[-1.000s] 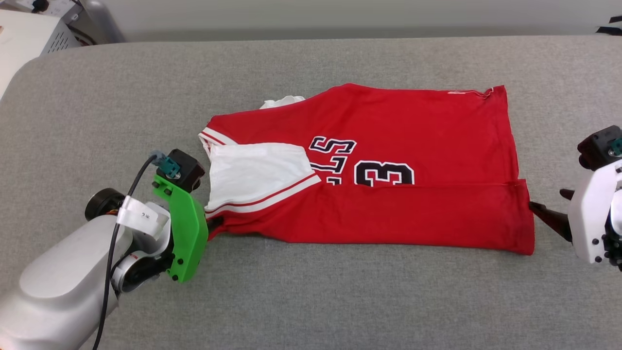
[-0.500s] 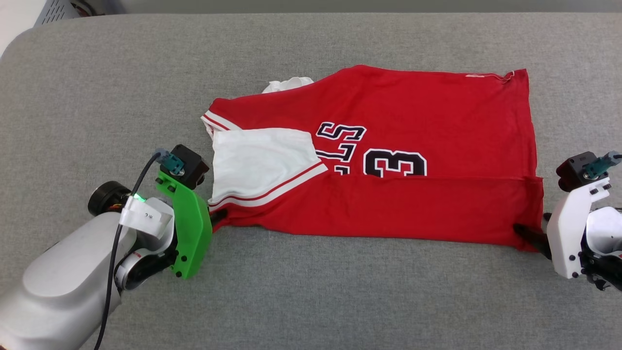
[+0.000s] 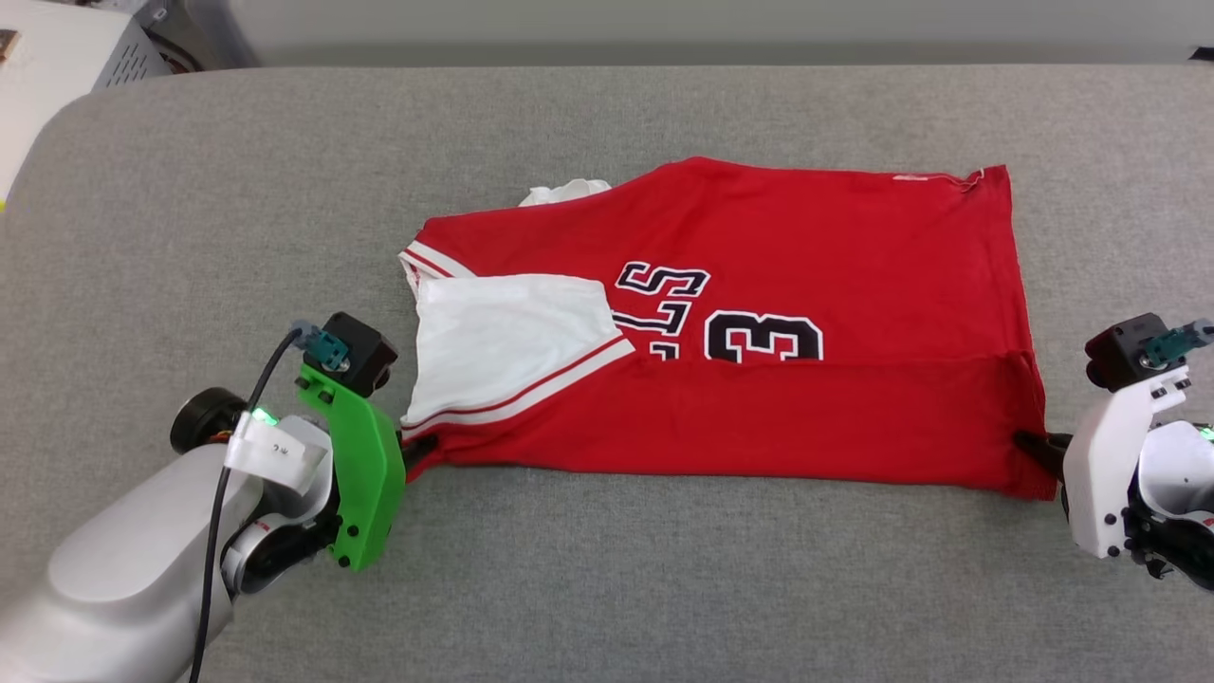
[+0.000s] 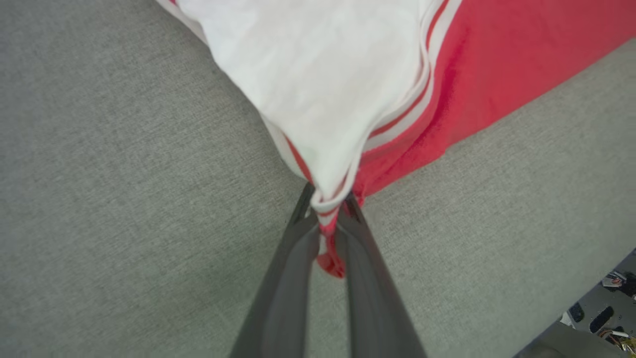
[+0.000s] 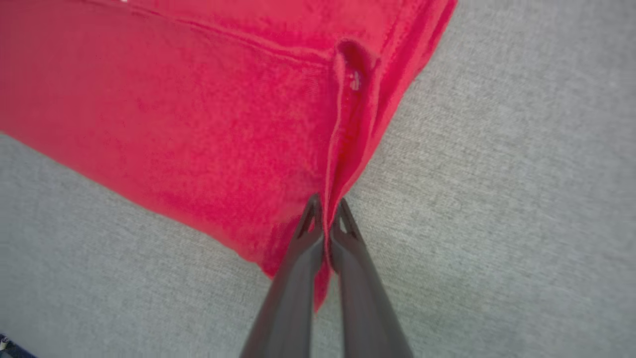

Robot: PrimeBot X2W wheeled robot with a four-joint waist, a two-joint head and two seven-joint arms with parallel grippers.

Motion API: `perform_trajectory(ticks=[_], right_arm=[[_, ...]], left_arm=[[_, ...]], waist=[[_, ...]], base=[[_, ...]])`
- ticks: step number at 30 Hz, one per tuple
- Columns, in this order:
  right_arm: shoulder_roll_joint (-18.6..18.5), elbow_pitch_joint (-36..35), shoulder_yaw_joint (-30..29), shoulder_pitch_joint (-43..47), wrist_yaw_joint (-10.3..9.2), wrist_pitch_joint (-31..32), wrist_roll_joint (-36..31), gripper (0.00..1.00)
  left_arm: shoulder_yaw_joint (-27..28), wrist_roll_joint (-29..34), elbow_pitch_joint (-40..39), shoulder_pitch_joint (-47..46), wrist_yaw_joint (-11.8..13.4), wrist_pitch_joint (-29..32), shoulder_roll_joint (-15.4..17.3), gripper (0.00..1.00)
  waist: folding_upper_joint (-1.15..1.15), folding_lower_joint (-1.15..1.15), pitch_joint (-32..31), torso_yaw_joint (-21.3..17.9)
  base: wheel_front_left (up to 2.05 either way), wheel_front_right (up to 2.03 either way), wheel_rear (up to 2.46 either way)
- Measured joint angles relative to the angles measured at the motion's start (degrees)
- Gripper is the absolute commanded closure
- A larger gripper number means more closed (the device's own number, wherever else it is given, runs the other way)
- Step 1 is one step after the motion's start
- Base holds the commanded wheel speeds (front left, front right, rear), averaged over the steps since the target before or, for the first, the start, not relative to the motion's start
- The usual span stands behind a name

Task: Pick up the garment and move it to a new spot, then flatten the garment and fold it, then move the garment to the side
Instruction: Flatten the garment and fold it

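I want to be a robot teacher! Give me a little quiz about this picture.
1. True or false: the left hand is shut on the garment.
2. What does the right hand pinch? A: a red edge of the garment. B: the black letters. C: nothing.
3. Fill in: the sleeve folded over the red front is ____.
Key: 1 true; 2 A; 3 white.

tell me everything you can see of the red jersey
The garment is a red soft-knit jersey with white sleeves, red-white striped trim and black white-outlined lettering. It lies flat on the grey fabric surface, its near edge folded over. The left gripper pinches the sleeve-side corner, the right gripper the hem corner.
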Motion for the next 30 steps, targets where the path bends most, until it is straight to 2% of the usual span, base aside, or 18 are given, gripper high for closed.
perform_trajectory(ticks=[6, 15, 24, 30], right_arm=[[-2.2, -4.3, -2.3, 2.5, 0.0, -2.2, 0.5, 1.0], [-4.6, -11.4, -7.4, 10.3, 0.0, -1.7, 0.5, 1.0], [-4.2, -15.2, -14.6, 21.6, 0.01, 0.2, 0.3, 1.0], [-1.8, -15.0, -17.3, 26.7, 0.01, 1.8, -0.4, 1.0]], left_arm=[[0.1, -0.7, -3.6, 2.2, 0.6, -0.5, 2.1, 1.0], [-0.4, -2.7, -11.6, 7.8, 4.1, -0.4, 5.9, 1.0], [-2.2, -4.5, -14.1, 15.1, 6.6, -1.3, 7.1, 1.0], [-2.7, -6.2, -12.0, 17.8, 7.3, -2.9, 6.5, 1.0]], waist=[[0.0, 0.0, -3.1, -0.2], [0.0, 0.0, -6.8, -0.2], [0.0, 0.0, -8.2, -0.2], [0.0, 0.0, -7.9, -0.4]], base=[[0.0, 0.0, 0.0], [0.0, 0.0, 0.0], [0.0, 0.0, 0.0], [0.0, 0.0, 0.0]])
